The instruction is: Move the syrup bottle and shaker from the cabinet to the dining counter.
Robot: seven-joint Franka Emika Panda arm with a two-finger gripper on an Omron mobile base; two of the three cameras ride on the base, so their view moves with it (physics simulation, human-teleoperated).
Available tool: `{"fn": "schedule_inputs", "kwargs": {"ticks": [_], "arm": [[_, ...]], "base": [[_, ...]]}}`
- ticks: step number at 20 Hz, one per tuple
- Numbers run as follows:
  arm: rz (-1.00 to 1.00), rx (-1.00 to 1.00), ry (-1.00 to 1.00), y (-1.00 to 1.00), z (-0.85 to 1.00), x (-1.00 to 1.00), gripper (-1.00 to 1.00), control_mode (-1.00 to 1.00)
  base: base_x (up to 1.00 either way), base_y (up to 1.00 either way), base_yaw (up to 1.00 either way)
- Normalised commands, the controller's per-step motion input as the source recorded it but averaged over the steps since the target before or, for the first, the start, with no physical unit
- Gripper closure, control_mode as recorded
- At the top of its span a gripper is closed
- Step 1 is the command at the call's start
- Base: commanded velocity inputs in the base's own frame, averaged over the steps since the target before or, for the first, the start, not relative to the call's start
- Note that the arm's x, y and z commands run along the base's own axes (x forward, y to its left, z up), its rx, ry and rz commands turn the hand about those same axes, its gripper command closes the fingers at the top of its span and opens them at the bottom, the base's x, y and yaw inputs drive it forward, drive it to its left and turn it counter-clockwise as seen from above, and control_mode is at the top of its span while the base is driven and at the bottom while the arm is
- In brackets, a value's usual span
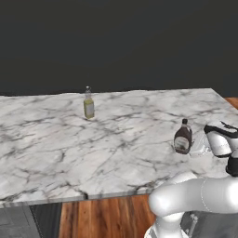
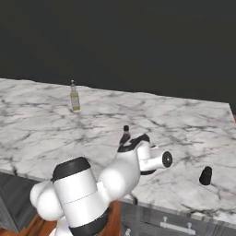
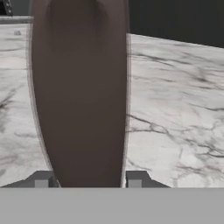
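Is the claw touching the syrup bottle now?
Touching. In the hand view, the syrup bottle stands between the two fingertips of the claw, with no gap visible on either side.

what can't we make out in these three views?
- Syrup bottle lower body: in the right base view the arm hides all but its neck and cap.
- Bottle base on the dining counter: the hand view's lower edge cuts it off, though the left base view shows it set down.
- Gripper: its fingertips flank the bottle; pad contact cannot be told.
- Shaker: too small for any detail.
- Yellowish-green bottle label: too small to read.
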Motion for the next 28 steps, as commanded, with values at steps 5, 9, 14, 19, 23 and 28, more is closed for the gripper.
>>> {"fn": "schedule_inputs", "kwargs": {"ticks": [5, 9, 14, 19, 23, 28], "arm": [[0.0, -0.02, 0.0, 0.0, -0.31, -0.29, 1.0, -1.0], [0.0, -0.02, -0.07, 0.06, -0.37, -0.35, -1.0, -1.0], [0.0, 0.0, -0.13, 0.02, -0.28, -0.29, -1.0, -1.0], [0.0, 0.0, -0.21, 0.0, -0.09, -0.27, -1.0, -1.0], [0.0, 0.0, -0.2, 0.0, 0.0, -0.2, -1.0, -1.0], [0.0, -0.01, -0.07, 0.0, 0.16, -0.41, -1.0, -1.0]], "base": [[0.0, 0.0, 0.0], [0.0, 0.0, 0.0], [0.0, 0.0, 0.0], [0.0, 0.0, 0.0], [0.0, 0.0, 0.0], [0.0, 0.0, 0.0]]}}
